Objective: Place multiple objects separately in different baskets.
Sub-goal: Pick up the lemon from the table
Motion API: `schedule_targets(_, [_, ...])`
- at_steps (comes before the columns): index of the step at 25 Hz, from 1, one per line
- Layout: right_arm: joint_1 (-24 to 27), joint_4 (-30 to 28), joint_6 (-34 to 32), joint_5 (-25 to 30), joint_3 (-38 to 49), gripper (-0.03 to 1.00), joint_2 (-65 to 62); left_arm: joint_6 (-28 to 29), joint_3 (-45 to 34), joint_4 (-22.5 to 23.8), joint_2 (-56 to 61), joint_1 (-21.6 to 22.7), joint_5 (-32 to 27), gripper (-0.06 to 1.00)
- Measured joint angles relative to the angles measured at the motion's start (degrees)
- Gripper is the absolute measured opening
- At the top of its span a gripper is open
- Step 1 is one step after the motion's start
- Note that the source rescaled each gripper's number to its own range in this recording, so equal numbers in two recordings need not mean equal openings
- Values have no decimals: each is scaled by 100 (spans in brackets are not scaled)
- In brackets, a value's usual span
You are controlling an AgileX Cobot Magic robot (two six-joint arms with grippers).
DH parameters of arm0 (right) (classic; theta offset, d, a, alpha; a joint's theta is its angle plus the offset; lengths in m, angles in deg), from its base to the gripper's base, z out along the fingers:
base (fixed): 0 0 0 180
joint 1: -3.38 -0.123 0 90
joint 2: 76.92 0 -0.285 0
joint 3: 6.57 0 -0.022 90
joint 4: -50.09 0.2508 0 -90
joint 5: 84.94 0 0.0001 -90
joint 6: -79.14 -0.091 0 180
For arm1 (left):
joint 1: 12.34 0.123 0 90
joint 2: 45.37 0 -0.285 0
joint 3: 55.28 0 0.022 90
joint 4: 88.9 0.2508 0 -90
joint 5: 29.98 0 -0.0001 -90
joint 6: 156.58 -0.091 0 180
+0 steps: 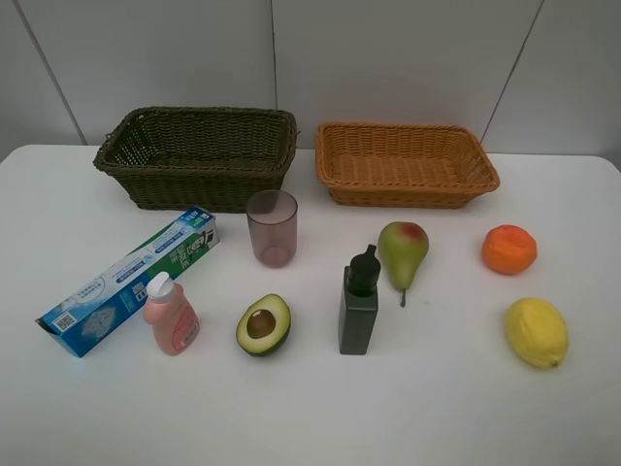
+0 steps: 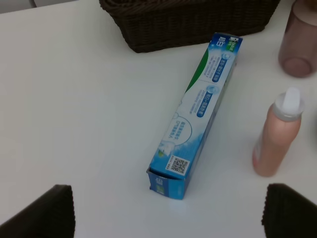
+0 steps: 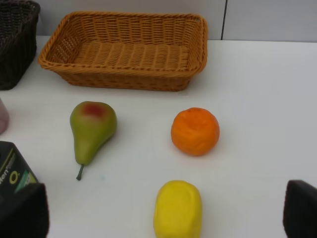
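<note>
I see the left end effector (image 2: 173, 215) spread, facing the box (image 2: 200, 116), and the right end effector (image 3: 162, 210) spread, facing the lemon (image 3: 178, 201) (box and lemon lie on the bench (image 2: 74, 99)).

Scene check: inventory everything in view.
dark basket: 1, olive, back left
light basket: 1, orange, back right
toothpaste box: 1, blue-green, front left
pump bottle: 1, pink, beside box
cup: 1, pinkish, before dark basket
avocado half: 1, green, front centre
square bottle: 1, dark, centre
pear: 1, green-red, centre right
orange: 1, orange, right
lemon: 1, yellow, front right
table: 1, white, underneath
left end effector: 1, black, open, facing box
right end effector: 1, black, open, facing lemon
</note>
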Motion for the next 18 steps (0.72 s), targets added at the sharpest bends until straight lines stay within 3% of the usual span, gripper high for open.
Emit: schedule_targets(18, [0, 0, 0, 0, 0, 100, 0, 0, 0, 0, 0, 0, 0, 100])
